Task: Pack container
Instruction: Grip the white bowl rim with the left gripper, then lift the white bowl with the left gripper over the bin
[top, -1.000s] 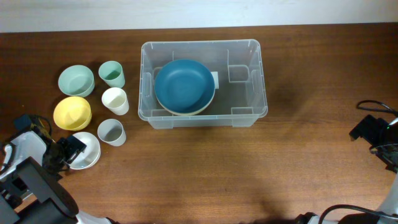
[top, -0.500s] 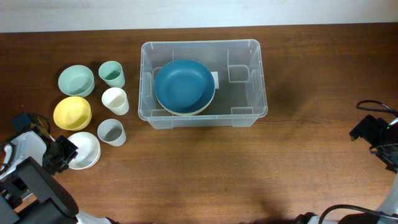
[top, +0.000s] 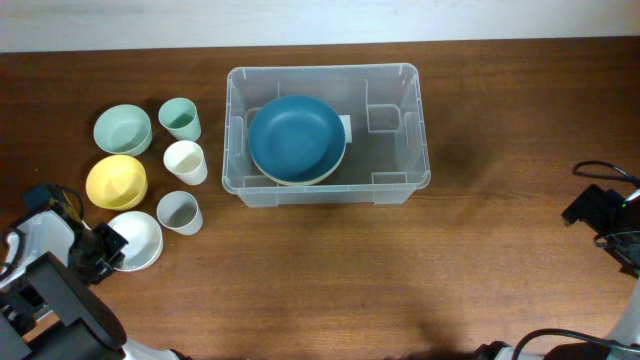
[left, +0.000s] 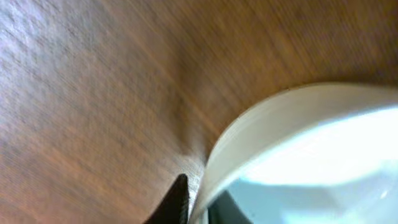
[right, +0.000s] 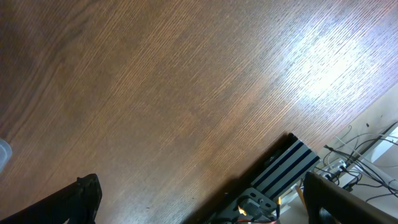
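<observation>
Container (top: 424, 120), a big clear plastic tub, sits on the brown table (top: 300, 290) a little beyond its middle, long side across the overhead view. Inside, toward its left end, a blue bowl (top: 297, 137) rests in a pale bowl (top: 300, 183) whose edge peeks out below it; a white label (top: 346, 127) shows at the blue bowl's right edge. The right end of the tub holds nothing.

Left of the tub, apart from it, stands a column of cups: green cup (top: 180, 119), white cup (top: 184, 162), grey cup (top: 178, 212). Farther left are a green bowl (top: 122, 129), a yellow bowl (top: 116, 181) and, nearest the front, a white bowl (top: 140, 238).

From overhead, the left gripper (top: 107, 249) meets the white bowl's left rim, but the grip itself is too small to read there. The left wrist view settles it: the dark fingers (left: 179, 198) sit close together with the bowl's rim pinched between them.

The right gripper (top: 592, 208) is at the table's far right edge, well apart from the tub. Only the right wrist view shows its fingers (right: 84, 196): they are spread wide over bare wood, holding nothing.
</observation>
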